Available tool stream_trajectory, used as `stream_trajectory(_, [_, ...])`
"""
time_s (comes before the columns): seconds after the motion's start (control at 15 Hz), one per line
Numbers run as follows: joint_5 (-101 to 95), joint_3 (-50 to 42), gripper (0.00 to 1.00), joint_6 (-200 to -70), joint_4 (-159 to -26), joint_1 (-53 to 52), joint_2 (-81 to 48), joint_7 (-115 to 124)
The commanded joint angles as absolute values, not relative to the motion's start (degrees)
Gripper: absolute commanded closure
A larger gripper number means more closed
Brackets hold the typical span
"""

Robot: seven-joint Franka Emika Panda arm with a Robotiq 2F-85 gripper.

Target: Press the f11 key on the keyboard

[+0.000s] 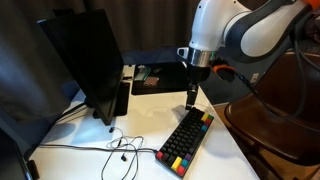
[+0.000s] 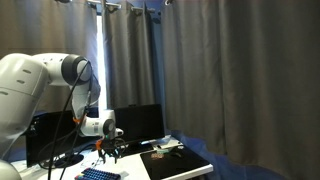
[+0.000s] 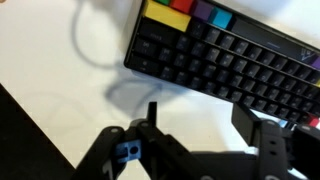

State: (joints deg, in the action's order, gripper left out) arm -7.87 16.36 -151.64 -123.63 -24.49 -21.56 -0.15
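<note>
The keyboard (image 1: pixel 186 137) is a compact black one with red, yellow, green and blue keys at its ends. It lies diagonally on the white table (image 1: pixel 145 115) in an exterior view. It also shows at the bottom edge of an exterior view (image 2: pixel 97 174) and across the top of the wrist view (image 3: pixel 220 55). My gripper (image 1: pixel 190 100) hangs above the table just off the keyboard's far end, not touching it. In the wrist view the gripper (image 3: pixel 200 118) has its two fingers apart with nothing between them. It also shows small in an exterior view (image 2: pixel 108 155).
A dark monitor (image 1: pixel 85 60) stands at the left of the table, with thin cables (image 1: pixel 120 147) trailing in front of it. A flat black mat (image 1: pixel 155 77) with small items lies at the back. A brown chair (image 1: pixel 280 125) is to the right.
</note>
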Motion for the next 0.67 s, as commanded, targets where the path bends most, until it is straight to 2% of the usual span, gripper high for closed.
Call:
stream_trajectory(0.0, [-3.63,20.05,0.0,-150.75,-129.37,-20.79,-14.24,-4.54])
stream_trajectory(0.6, [3.2,21.81,0.0,-148.35,-140.09,-18.47,2.16,-16.09])
